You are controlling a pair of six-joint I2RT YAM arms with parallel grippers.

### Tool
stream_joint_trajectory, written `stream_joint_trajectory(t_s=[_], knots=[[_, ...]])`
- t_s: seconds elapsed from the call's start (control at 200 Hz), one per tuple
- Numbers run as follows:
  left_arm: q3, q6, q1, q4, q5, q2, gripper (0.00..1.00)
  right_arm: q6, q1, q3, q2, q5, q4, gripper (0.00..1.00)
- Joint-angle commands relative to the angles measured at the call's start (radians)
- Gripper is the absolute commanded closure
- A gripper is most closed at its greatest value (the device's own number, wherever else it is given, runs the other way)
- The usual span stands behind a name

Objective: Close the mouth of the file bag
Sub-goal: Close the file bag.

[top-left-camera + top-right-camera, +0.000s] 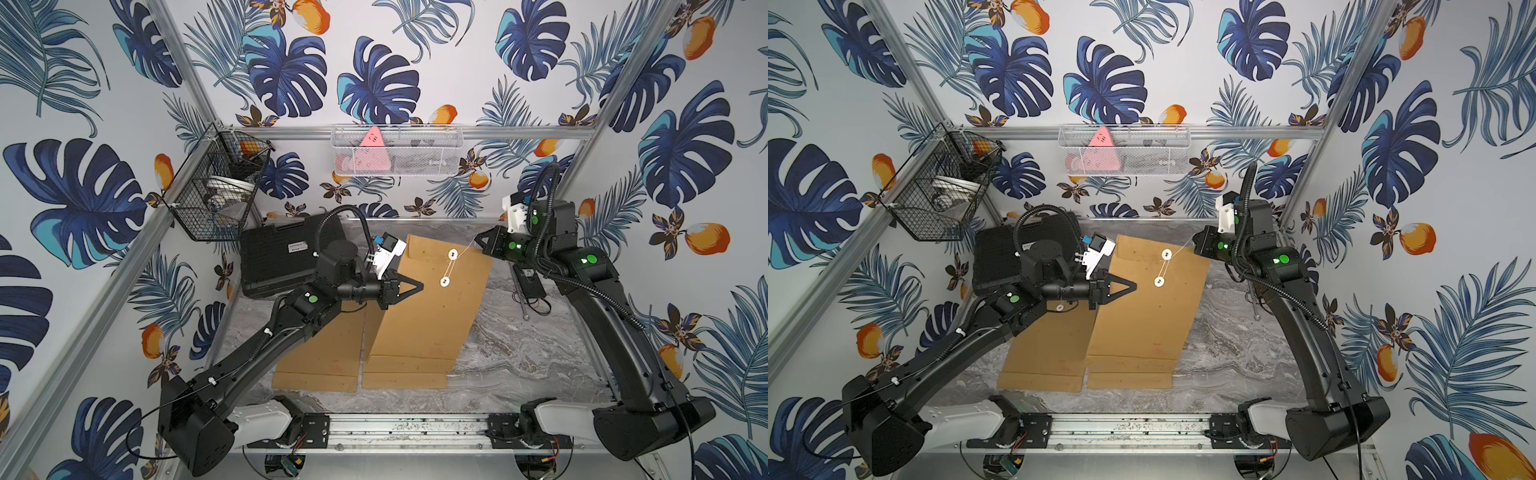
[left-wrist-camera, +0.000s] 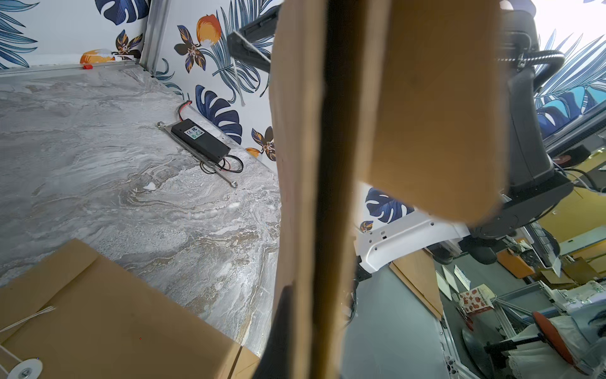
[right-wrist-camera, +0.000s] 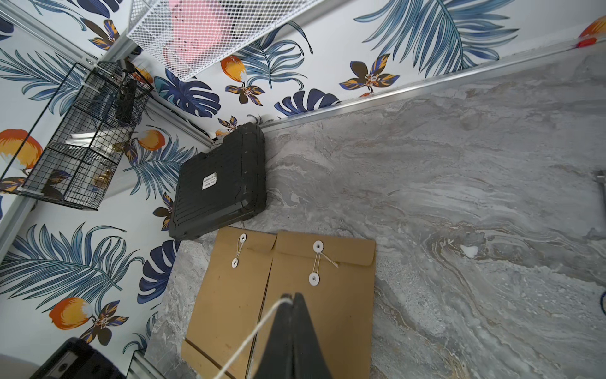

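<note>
A brown file bag (image 1: pixel 432 307) (image 1: pixel 1150 316) hangs tilted above the table, seen edge-on in the left wrist view (image 2: pixel 295 164). My left gripper (image 1: pixel 417 286) (image 1: pixel 1131 286) is shut on its left edge; one dark finger (image 2: pixel 278 334) lies against the paper. Two white discs (image 1: pixel 453 253) (image 1: pixel 444 282) sit near the bag's top. A thin white string (image 1: pixel 463 249) runs between them and on to my right gripper (image 1: pixel 478 242) (image 1: pixel 1196 241). That gripper (image 3: pixel 292 297) is shut on the string (image 3: pixel 259 328), just past the bag's upper right corner.
Two more brown bags (image 3: pixel 229 295) (image 3: pixel 344 311) lie flat side by side under the held one. A black case (image 1: pixel 278 262) stands at the back left. A black adapter with wires (image 1: pixel 528 282) lies at the right. A black wire basket (image 1: pixel 216 187) and a white one (image 1: pixel 395 151) hang on the walls.
</note>
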Motion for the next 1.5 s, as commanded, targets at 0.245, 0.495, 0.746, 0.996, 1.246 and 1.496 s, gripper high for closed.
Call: stream_joint_trajectory(t_s=[0.245,0.495,0.746,0.996,1.246,1.496], knots=[[0.018,0.032,-0.001,0.01,0.049,0.001,1.0,-0.055,0.052,0.075,0.038,0.092,-0.028,1.0],[0.027,0.056,-0.001,-0.013,0.036,-0.006,1.0,-0.076,0.076,0.081,0.042,0.154,-0.043,1.0],[0.051,0.071,-0.001,-0.027,0.04,-0.005,1.0,-0.111,0.077,0.012,0.013,0.232,-0.072,1.0],[0.065,0.065,-0.001,-0.019,0.052,0.01,1.0,-0.125,0.136,0.02,0.027,0.278,-0.085,1.0],[0.058,0.062,-0.001,-0.02,0.068,0.007,1.0,-0.165,0.165,0.07,0.066,0.376,-0.1,1.0],[0.05,0.066,-0.004,-0.026,0.092,0.014,1.0,-0.206,0.247,0.137,0.115,0.462,-0.094,1.0]])
